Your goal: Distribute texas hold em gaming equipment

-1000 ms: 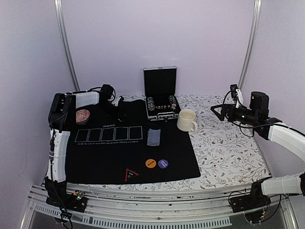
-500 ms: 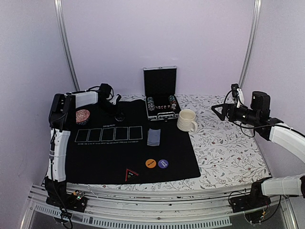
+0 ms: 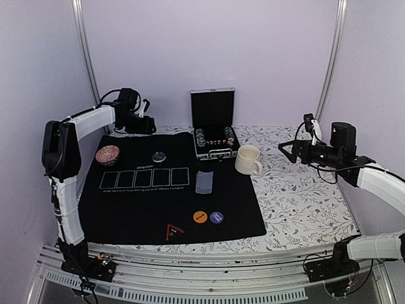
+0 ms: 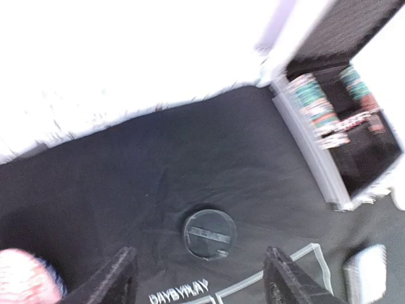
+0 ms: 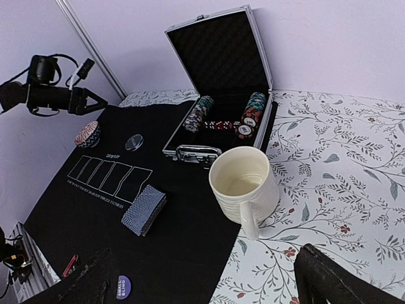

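Left wrist: left end effector (image 4: 202,273) open, empty, black button (image 4: 209,234) at twelve o'clock, just set down and released; right end effector (image 5: 209,282) likewise open.

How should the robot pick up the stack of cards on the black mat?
Probably from straight above, pinching the card stack across its two long edges. It lies flat on the black mat, so only its sides can be gripped, and that span is narrowest.

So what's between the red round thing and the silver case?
A dark round button, lying on the black mat between the red round thing and the silver case. The top view shows it.
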Robot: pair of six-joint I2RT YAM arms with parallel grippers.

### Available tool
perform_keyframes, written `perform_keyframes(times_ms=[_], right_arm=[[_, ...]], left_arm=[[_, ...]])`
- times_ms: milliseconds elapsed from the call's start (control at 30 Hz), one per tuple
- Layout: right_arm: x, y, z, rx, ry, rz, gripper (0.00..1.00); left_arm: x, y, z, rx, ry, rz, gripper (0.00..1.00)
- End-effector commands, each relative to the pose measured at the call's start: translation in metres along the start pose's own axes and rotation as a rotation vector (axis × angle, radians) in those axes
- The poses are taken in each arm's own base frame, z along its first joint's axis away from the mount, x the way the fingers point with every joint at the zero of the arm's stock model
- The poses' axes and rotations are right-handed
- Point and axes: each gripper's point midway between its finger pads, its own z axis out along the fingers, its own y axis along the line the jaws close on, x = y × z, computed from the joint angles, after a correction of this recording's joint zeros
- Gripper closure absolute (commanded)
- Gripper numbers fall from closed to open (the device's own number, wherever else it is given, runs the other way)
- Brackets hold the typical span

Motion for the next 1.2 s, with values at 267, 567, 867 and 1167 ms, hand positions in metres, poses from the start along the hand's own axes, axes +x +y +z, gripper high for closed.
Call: perform_keyframes(times_ms=[267,567,867,1167], right_arm=[[0.014,0.059,0.028,-0.052,0.141,-0.079,0.01],[0.032,0.075,0.049,-0.061,0.198,-0.113,0.01],[0.044,0.079,0.063,-0.060,0.249,-0.129,0.01],[0.053,0.077,0.062,-0.053,0.268,-0.132,0.01]], left_arm=[[0.068,-0.195,-0.159,0.368,-0.114,0.401,0.05],[0.226,-0.255,-0.151,0.466,0.214,0.668,0.02],[0.292,-0.278,-0.106,0.390,0.402,0.867,0.02],[0.308,-0.269,-0.060,0.266,0.520,0.894,0.02]])
